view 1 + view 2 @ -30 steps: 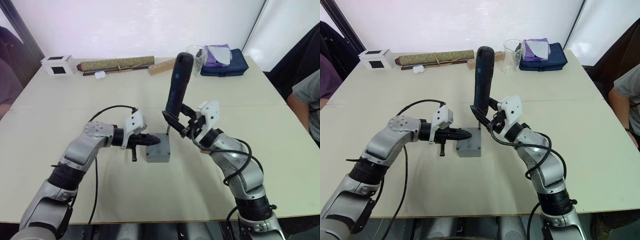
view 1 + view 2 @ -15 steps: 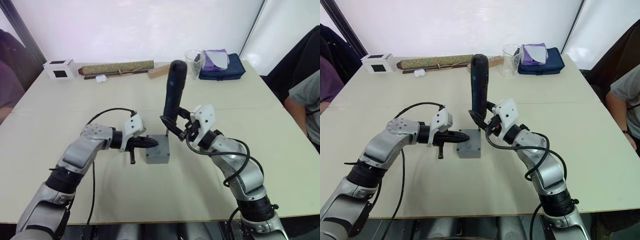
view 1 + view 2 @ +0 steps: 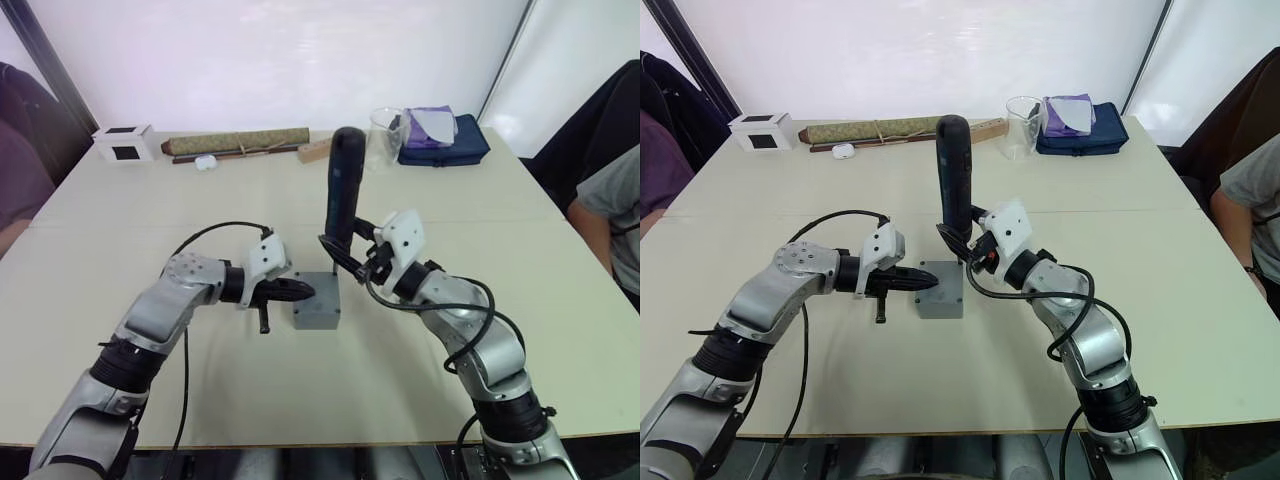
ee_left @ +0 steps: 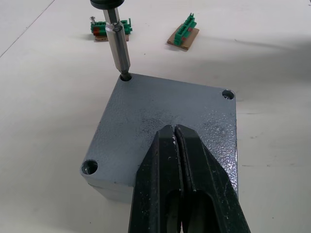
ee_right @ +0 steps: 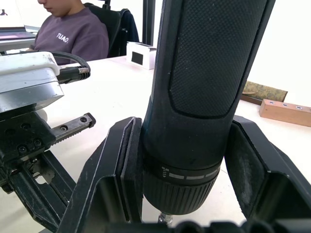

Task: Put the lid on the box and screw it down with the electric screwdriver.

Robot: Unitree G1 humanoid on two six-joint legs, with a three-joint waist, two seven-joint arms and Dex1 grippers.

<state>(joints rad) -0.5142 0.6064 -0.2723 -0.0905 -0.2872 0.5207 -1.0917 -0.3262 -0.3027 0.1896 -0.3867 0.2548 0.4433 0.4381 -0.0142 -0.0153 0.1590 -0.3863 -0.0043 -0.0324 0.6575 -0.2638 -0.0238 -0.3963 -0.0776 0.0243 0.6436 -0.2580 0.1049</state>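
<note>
electric screwdriver [image 3: 343, 186] more upright, bit still in lid [image 4: 165, 131] corner hole

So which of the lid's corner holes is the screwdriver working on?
The far corner hole, where the screwdriver bit is planted. The other two visible holes on the lid have nothing on them.

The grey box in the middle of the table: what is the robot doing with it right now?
The lid already sits on the box. The right gripper holds the electric screwdriver upright, its bit set in one corner hole of the lid. The left gripper, fingers shut, rests its tips on the lid, apparently to steady it. Two other corner holes seen from the left wrist look empty, and two green terminal blocks lie on the table beyond the box.
</note>
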